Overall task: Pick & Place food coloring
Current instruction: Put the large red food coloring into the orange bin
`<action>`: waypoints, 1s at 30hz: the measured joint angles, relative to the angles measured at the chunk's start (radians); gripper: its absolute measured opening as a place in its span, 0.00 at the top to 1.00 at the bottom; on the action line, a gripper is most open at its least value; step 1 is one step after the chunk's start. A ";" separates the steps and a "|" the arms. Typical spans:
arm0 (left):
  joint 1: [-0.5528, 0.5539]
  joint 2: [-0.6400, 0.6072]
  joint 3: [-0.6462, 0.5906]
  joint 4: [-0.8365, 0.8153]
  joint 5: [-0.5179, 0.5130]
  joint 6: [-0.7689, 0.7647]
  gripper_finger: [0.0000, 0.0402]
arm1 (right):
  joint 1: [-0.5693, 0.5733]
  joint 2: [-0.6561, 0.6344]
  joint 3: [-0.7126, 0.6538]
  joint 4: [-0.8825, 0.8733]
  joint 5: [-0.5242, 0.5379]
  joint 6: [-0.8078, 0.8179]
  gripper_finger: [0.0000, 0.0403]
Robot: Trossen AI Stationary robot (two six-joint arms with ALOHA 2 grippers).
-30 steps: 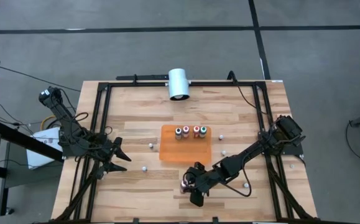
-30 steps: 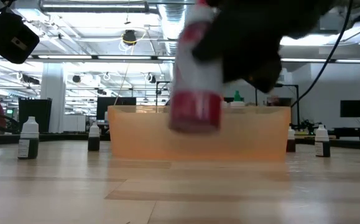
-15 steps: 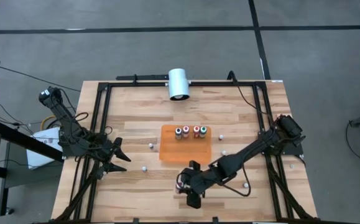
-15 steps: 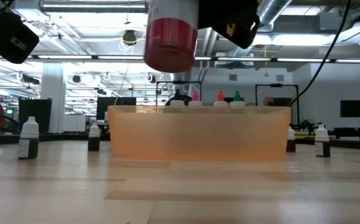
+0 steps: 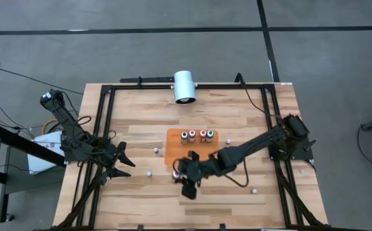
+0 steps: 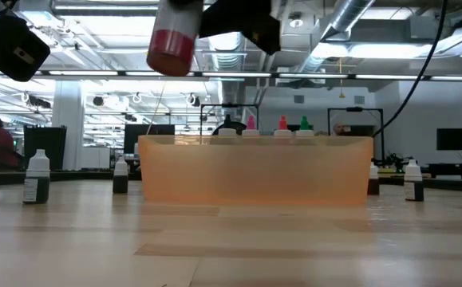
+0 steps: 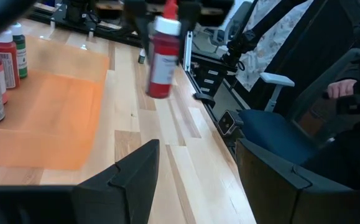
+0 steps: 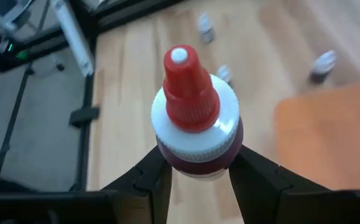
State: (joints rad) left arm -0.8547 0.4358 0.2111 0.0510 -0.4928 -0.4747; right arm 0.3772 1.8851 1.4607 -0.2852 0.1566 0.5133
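Right gripper (image 5: pixel 179 174) clamped on red food coloring bottle (image 8: pixel 195 127), held aloft off orange mat's (image 5: pixel 176 157) 7 o'clock corner. Fingers pinch body under white collar. Judged light, rigid plastic, smooth and slippery, top-heavy nozzle; grip mid-body, keep upright. Four bottles (image 5: pixel 197 135) stand in row at mat's 12 o'clock edge. Left gripper (image 5: pixel 123 160) parked at table's 9 o'clock, fingers spread, empty.
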 joint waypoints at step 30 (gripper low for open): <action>0.000 0.000 0.000 0.000 -0.002 0.000 0.49 | -0.223 0.003 0.032 -0.089 0.162 -0.125 0.67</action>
State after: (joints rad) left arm -0.8547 0.4359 0.2111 0.0513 -0.4950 -0.4747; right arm 0.1543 1.8878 1.4929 -0.3746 0.3190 0.3880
